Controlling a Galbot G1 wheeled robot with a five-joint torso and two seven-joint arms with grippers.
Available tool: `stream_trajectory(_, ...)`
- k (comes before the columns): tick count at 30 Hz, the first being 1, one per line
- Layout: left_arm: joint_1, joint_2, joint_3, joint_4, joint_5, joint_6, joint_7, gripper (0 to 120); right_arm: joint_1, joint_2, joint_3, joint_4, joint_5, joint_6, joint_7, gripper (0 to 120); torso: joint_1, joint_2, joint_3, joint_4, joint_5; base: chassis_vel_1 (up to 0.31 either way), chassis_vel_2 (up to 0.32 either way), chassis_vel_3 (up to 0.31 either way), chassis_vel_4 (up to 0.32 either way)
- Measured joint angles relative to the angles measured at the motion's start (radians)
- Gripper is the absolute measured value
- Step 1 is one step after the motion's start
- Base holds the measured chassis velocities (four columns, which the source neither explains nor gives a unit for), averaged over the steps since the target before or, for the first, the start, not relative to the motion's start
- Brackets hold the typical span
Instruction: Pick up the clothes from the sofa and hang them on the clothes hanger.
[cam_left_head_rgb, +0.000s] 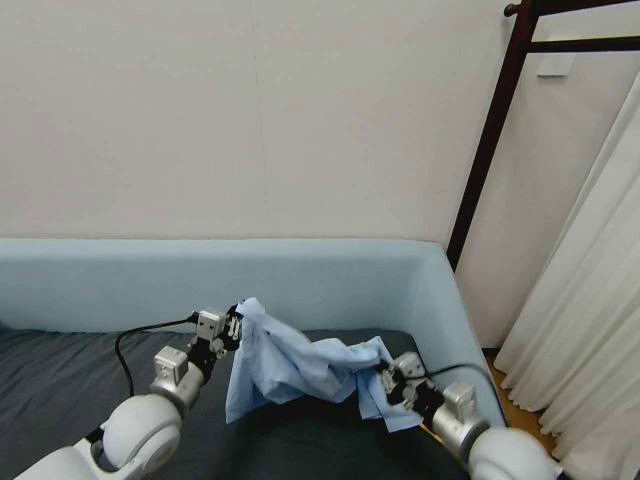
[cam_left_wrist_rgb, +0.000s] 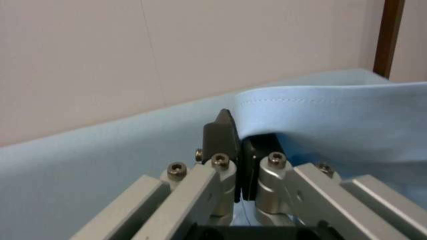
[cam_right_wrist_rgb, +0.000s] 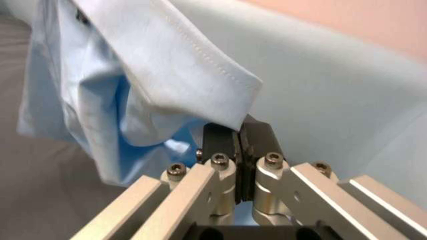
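You had the left gripper (cam_left_head_rgb: 233, 328) pinched shut on one edge of the light-blue fabric shirt (cam_left_head_rgb: 285, 365) and the right gripper (cam_left_head_rgb: 384, 384) clamped on another. That held it bunched and sagging just above the pale-blue sofa (cam_left_head_rgb: 300, 275), likely ready for carrying to the dark wooden clothes stand (cam_left_head_rgb: 490, 130).

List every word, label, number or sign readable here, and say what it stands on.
None can be read: there is no text on the blue shirt, clamped by the left gripper and the right gripper, nor on the sofa, the wall or the clothes hanger.
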Motion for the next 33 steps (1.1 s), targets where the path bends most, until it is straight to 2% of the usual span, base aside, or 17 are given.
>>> stream_trajectory(4, -0.246, -0.019, 0.112, 0.036, -0.075, 0.053, -0.038, 0, 0.256, -0.082, -0.044, -0.001, 0.211, -0.062, 0.03, 0, 0.0, 0.0, 0.0, -0.0003, -0.0002, 0.0, 0.0, 0.0, 0.0)
stream_trajectory(5, -0.315, -0.032, 0.149, 0.058, -0.087, 0.07, -0.056, 0, 0.329, -0.086, -0.059, -0.017, 0.261, -0.074, 0.04, 0, 0.0, 0.0, 0.0, 0.0, 0.0, 0.0, 0.0, 0.0, 0.0)
stream_trajectory(7, -0.326, -0.035, 0.155, 0.062, -0.089, 0.073, -0.057, 0, 0.342, -0.086, -0.062, -0.02, 0.268, -0.077, 0.041, 0, 0.0, 0.0, 0.0, 0.0001, 0.0, 0.0, 0.0, 0.0, 0.0)
stream_trajectory(8, -0.427, -0.064, 0.212, 0.093, -0.109, 0.096, -0.078, 0, 0.457, -0.077, -0.086, -0.051, 0.326, -0.096, 0.056, 0, 0.0, 0.0, 0.0, 0.0003, -0.0001, 0.0, 0.0, 0.0, 0.0)
stream_trajectory(11, -0.581, -0.123, 0.316, 0.158, -0.122, 0.128, -0.111, 0, 0.647, -0.048, -0.166, -0.111, 0.383, -0.13, 0.081, 0, 0.0, 0.0, 0.0, 0.0, -0.0003, 0.0, 0.0, 0.0, 0.0)
stream_trajectory(17, -0.679, -0.172, 0.381, 0.23, -0.122, 0.165, -0.152, 0, 0.747, -0.013, -0.224, -0.159, 0.411, -0.164, 0.12, 0, 0.0, 0.0, 0.0, -0.0005, 0.0, 0.0, 0.0, 0.0, 0.0)
stream_trajectory(19, -0.732, -0.208, 0.41, 0.292, -0.111, 0.192, -0.187, 0, 0.813, 0.024, -0.27, -0.217, 0.429, -0.187, 0.155, 0, 0.0, 0.0, 0.0, -0.0007, 0.0001, 0.0, 0.0, 0.0, 0.0)
stream_trajectory(21, -0.78, -0.249, 0.429, 0.37, -0.091, 0.224, -0.238, 0, 0.893, 0.08, -0.315, -0.313, 0.435, -0.205, 0.198, 0, 0.0, 0.0, 0.0, 0.0001, -0.0002, 0.0, 0.0, 0.0, 0.0)
stream_trajectory(23, -0.791, -0.259, 0.433, 0.388, -0.088, 0.237, -0.251, 0, 0.914, 0.093, -0.325, -0.337, 0.438, -0.211, 0.207, 0, 0.0, 0.0, 0.0, 0.0002, -0.0002, 0.0, 0.0, 0.0, 0.0)
stream_trajectory(26, -0.818, -0.29, 0.445, 0.454, -0.081, 0.27, -0.298, 0, 0.998, 0.152, -0.373, -0.443, 0.435, -0.22, 0.237, 0, 0.0, 0.0, 0.0, 0.0006, -0.0005, 0.0, 0.0, 0.0, 0.0)
stream_trajectory(30, -0.827, -0.305, 0.448, 0.472, -0.084, 0.286, -0.329, 0, 1.038, 0.193, -0.399, -0.497, 0.43, -0.215, 0.261, 0, 0.0, 0.0, 0.0, 0.0002, -0.0006, 0.0, 0.0, 0.0, 0.0)
stream_trajectory(31, -0.828, -0.294, 0.448, 0.449, -0.095, 0.298, -0.346, 0, 1.046, 0.193, -0.403, -0.483, 0.438, -0.219, 0.281, 0, 0.0, 0.0, 0.0, 0.0001, -0.0007, 0.0, 0.0, 0.0, 0.0)
stream_trajectory(33, -0.818, -0.237, 0.437, 0.348, -0.132, 0.325, -0.379, 0, 1.042, 0.147, -0.403, -0.371, 0.455, -0.245, 0.305, 0, 0.0, 0.0, 0.0, -0.0001, -0.0006, 0.0, 0.0, 0.0, 0.0)
